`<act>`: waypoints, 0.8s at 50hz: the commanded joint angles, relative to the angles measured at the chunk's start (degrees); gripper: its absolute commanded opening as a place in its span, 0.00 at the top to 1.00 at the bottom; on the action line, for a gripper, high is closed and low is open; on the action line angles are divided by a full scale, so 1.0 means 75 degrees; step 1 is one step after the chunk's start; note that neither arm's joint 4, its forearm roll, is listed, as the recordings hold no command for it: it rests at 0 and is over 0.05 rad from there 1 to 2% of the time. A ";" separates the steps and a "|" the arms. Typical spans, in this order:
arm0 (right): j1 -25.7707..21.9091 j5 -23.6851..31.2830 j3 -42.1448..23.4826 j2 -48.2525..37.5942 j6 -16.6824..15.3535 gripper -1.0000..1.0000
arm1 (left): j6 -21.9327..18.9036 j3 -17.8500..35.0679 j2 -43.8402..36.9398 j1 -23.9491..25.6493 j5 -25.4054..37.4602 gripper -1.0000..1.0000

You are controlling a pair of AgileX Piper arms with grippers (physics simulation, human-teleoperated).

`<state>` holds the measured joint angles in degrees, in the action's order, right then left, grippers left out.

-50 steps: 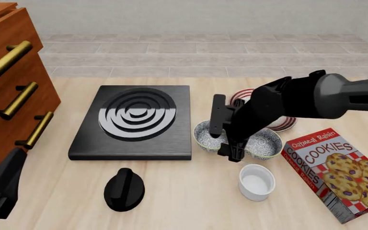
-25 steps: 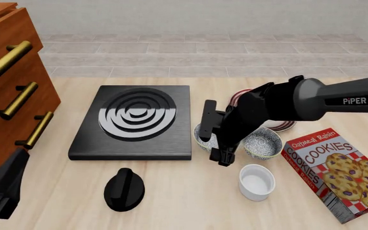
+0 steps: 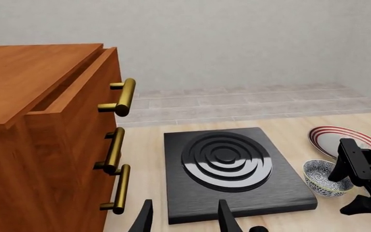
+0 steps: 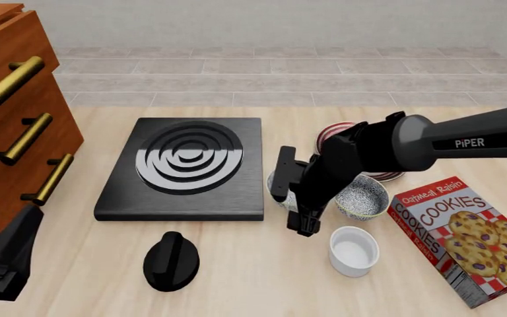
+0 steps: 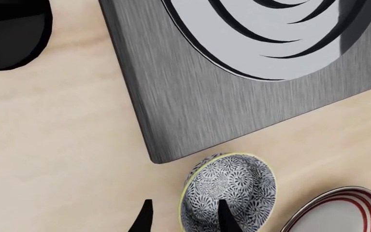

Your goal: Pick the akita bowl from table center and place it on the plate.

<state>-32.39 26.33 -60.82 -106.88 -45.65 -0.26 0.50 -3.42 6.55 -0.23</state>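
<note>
We see the right pincer (image 4: 290, 210) spread open just over the akita bowl (image 5: 227, 197), which sits on the desk (image 4: 236, 271) beside the plate (image 5: 337, 212). One fingertip (image 5: 227, 218) seems inside its rim, though the angle leaves us unsure. The left pincer (image 3: 184, 218) hangs open.

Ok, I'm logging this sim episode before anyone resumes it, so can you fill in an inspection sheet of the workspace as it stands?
Surface: light wooden table, flat.
Job's things: akita bowl on the table beside the black burner plate, not lifted; plate behind it, mostly hidden by the arm in the front view.
Clutter: second speckled bowl, white ramekin, cookie box, black knob.
Grippers: right gripper open, one finger over the akita bowl's rim; left gripper open, holding nothing, near the wooden drawers.
Cables: nothing seen.
Surroundings: plain wall behind the table.
</note>
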 commanded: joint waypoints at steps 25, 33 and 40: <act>-0.0062 0.0494 -0.0138 0.1054 -0.0401 1.00 | -0.0053 0.0024 -0.0067 0.0119 -0.0038 0.00; 0.0291 0.0575 -0.0337 0.1191 -0.0525 1.00 | -0.0056 0.0061 0.0025 0.0153 0.0091 0.00; 0.0534 0.0597 -0.0581 0.1251 -0.0398 1.00 | -0.0059 0.0059 -0.0055 0.0194 0.0009 0.00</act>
<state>-30.46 30.08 -63.00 -98.95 -49.20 -0.67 0.86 -3.61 7.63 -0.01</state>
